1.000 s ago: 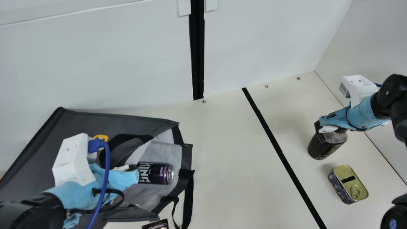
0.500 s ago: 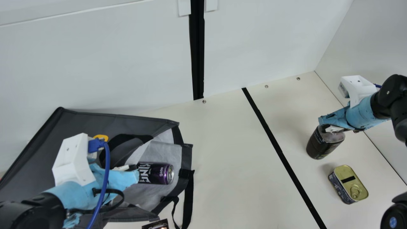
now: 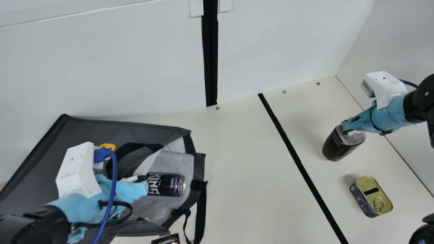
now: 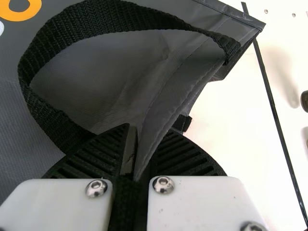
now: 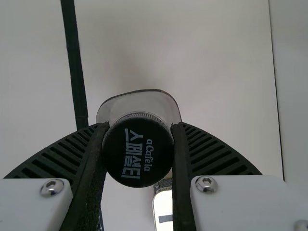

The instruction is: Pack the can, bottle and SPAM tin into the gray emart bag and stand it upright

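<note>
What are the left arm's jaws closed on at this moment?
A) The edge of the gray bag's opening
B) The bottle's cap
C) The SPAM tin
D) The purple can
A: at the left wrist view's bottom edge, the gray fabric edge of the bag runs down between the two ribbed jaws, which pinch it.

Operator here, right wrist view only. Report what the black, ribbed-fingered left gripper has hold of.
Observer: In the left wrist view, the left gripper is shut on an edge of the gray fabric bag.
Operator: Now locate the can.
Observer: The purple-and-black metal drinks can lies on its side just within the bag's open mouth.
Operator: Describe the far part of the tin; my view cuts it off.
Observer: The rounded rectangular metal tin with a gold-coloured lid has its pull ring at the end farther from the dark, black-capped bottle.
</note>
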